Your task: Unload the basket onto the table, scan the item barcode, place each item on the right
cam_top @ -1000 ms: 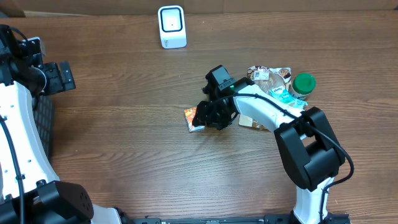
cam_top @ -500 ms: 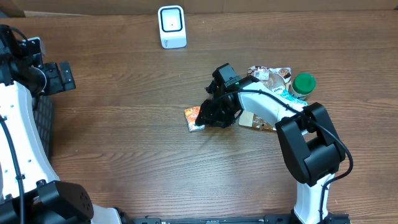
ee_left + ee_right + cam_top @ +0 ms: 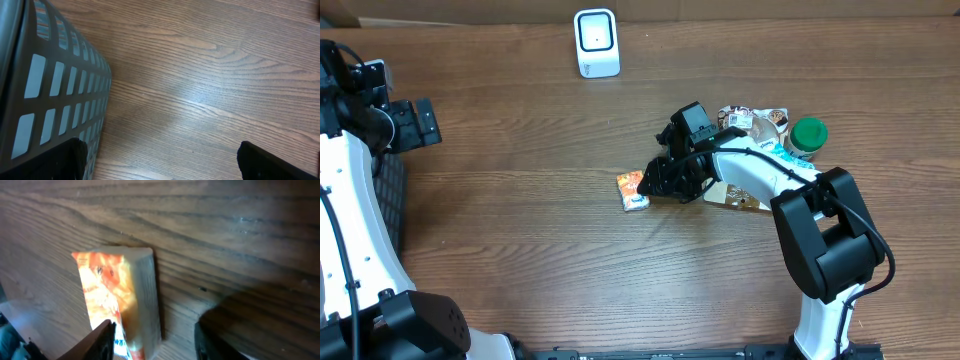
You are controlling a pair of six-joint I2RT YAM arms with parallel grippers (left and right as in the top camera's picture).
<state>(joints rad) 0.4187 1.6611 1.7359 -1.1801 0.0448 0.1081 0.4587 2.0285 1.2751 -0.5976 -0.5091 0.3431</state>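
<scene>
The item is a small orange box [image 3: 633, 190] lying on the wooden table; no barcode shows on the faces I see. In the right wrist view the orange box [image 3: 117, 292] lies between my right gripper's [image 3: 154, 339] open jaws. The left finger [image 3: 102, 342] sits against its printed face, and a gap separates the box from the other finger. Seen from overhead, my right gripper [image 3: 657, 180] is low at the box's right end. A white scanner [image 3: 596, 43] stands at the table's far edge. My left gripper [image 3: 420, 122] hangs wide open at the far left, holding nothing.
Behind the right arm lie a green-capped bottle [image 3: 809, 133], some snack packets [image 3: 754, 121] and a flat brown packet [image 3: 733, 198]. A dark slotted basket [image 3: 45, 85] stands at the left edge under the left wrist.
The right wrist has swung a little to the right while the fingers stay at the box. The jaws have narrowed slightly. The box and the left arm have not moved.
</scene>
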